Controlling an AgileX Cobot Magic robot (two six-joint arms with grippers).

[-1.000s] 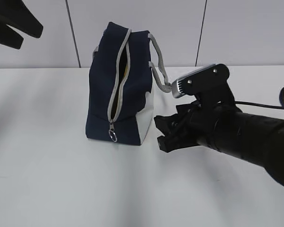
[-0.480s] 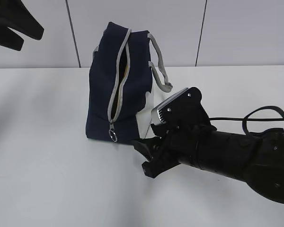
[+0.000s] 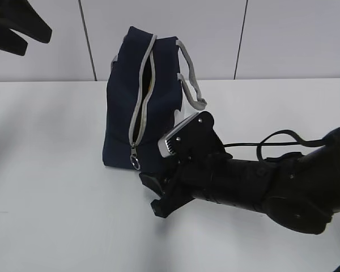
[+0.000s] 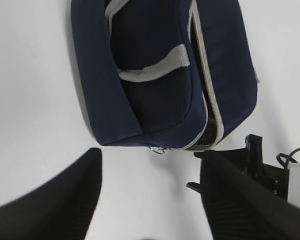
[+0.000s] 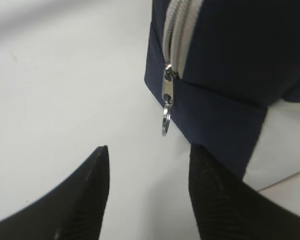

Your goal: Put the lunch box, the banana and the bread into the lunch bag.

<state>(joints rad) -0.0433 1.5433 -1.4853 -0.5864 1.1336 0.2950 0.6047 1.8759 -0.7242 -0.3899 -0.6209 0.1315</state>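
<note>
Setting: white table (image 3: pixel 56 215) before a pale panelled wall.
Right gripper (image 5: pixel 147 172): fingers spread, empty, low on the table, just near of the zipper pull (image 5: pixel 167 107).
Left gripper (image 4: pixel 150 200): spread, empty, raised at far left.
Lunch bag (image 3: pixel 141 96): upright, centre; zipper partly open.
Handling: soft fabric, likely light, yielding; take the ring pull.
Room: bare table to the left and near sides.

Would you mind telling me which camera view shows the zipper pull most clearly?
The right wrist view: the zipper pull hangs large and sharp there. The exterior view shows it small; the left wrist view shows only a tiny ring.
</note>
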